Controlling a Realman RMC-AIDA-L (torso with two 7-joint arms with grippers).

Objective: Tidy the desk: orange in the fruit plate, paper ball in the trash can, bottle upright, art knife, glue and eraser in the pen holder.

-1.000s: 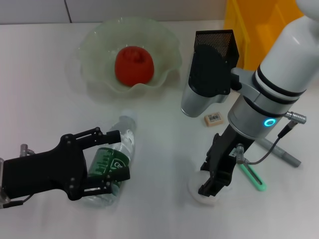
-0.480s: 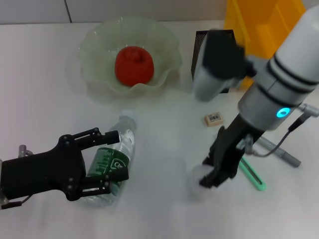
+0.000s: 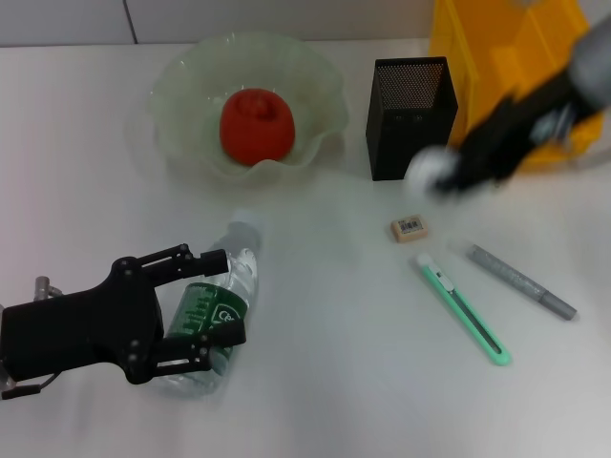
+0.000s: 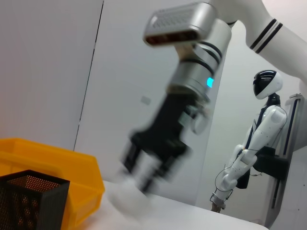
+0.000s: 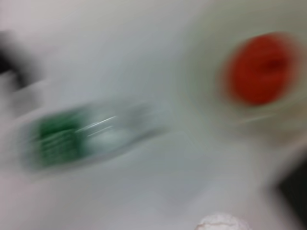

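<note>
**Paper ball aloft, bottle lying flat**

The right gripper (image 3: 449, 174) clasps the paper ball (image 3: 424, 169) in the air beside the pen holder (image 3: 410, 116). The bottle (image 3: 216, 310) lies on the desk, cap toward the fruit plate (image 3: 315, 67), the left gripper (image 3: 212, 303) open above it.

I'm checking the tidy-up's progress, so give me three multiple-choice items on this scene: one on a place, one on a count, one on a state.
1. Where is the orange?
A. in the fruit plate
B. in the pen holder
C. on the bare desk

2. How many small items lie on the desk in front of the pen holder?
A. one
B. three
C. five

3. How is the bottle?
A. upright
B. lying down
C. in the yellow bin

Answers: 1 A, it sits in the plate. 2 B, eraser, art knife, glue. 3 B, it lies below the left gripper's fingers.
</note>
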